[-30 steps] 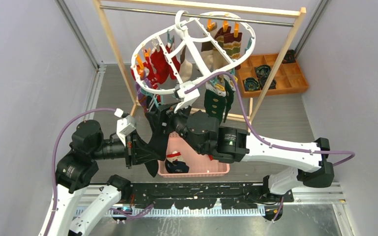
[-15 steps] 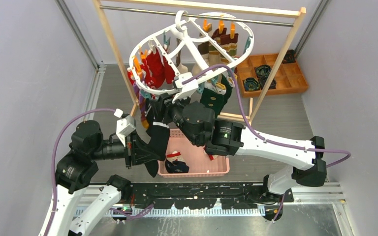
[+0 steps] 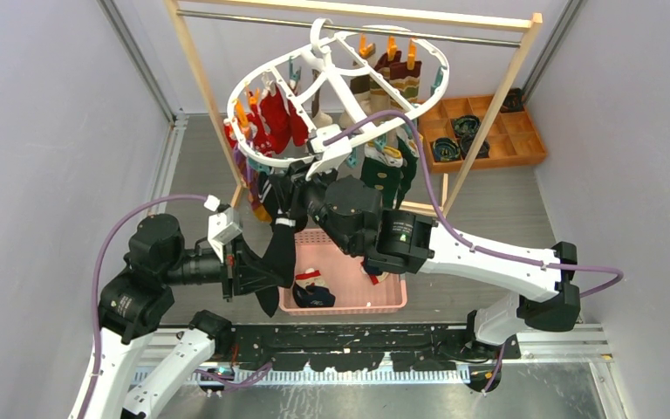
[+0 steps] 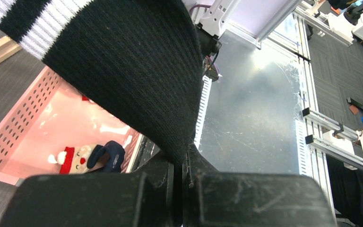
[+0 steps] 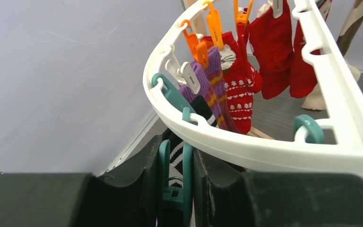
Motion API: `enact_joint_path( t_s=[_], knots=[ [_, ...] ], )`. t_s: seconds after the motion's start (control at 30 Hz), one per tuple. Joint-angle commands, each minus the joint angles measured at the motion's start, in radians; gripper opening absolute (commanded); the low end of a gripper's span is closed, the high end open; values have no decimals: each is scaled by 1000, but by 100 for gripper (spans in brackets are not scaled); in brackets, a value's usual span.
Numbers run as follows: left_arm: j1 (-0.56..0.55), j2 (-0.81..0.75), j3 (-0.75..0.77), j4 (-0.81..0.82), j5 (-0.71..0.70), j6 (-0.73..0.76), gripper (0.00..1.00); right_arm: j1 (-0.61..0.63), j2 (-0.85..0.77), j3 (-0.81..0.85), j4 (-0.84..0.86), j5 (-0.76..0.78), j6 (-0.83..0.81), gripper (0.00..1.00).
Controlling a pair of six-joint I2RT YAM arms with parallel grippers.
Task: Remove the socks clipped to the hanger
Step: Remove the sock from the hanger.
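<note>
The white oval hanger (image 3: 253, 85) hangs from the rack rail, with red socks (image 3: 276, 118) and dark green socks (image 3: 384, 170) clipped to it. A black sock with white stripes (image 3: 281, 249) hangs from its near rim. My left gripper (image 3: 257, 271) is shut on the black sock's (image 4: 132, 66) lower end, seen close up at the left gripper (image 4: 182, 163). My right gripper (image 5: 175, 165) sits just under the hanger rim (image 5: 264, 146), and its fingers press both sides of a teal clip (image 5: 174, 177) that holds the striped sock. Purple striped socks (image 5: 212, 90) and red socks (image 5: 274, 42) hang beside it.
A pink basket (image 3: 349, 279) stands on the floor below, holding a Santa-pattern sock (image 4: 73, 158) and a navy one. The light wooden rack (image 3: 199, 87) frames the hanger. An orange compartment tray (image 3: 488, 131) lies at the back right. Grey walls close both sides.
My right gripper rose toward the hanger's near rim and closed onto the teal clip. The hanger swung slightly left. The left arm kept its grip and barely moved.
</note>
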Motion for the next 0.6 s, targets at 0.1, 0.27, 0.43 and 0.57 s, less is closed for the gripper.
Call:
enact_joint_path(
  t_s=[0.1, 0.27, 0.43, 0.57],
  knots=[
    [1, 2, 1, -103, 20, 104, 0, -30, -62, -10, 0, -81, 69, 1],
    [1, 8, 9, -91, 12, 106, 0, -48, -57, -4, -28, -111, 117, 34],
    [1, -3, 6, -39, -43, 74, 0, -27, -49, 26, -94, -8, 137, 92],
    [1, -7, -3, -2, -90, 66, 0, 29, -40, 25, -68, 106, 76, 92]
  ],
)
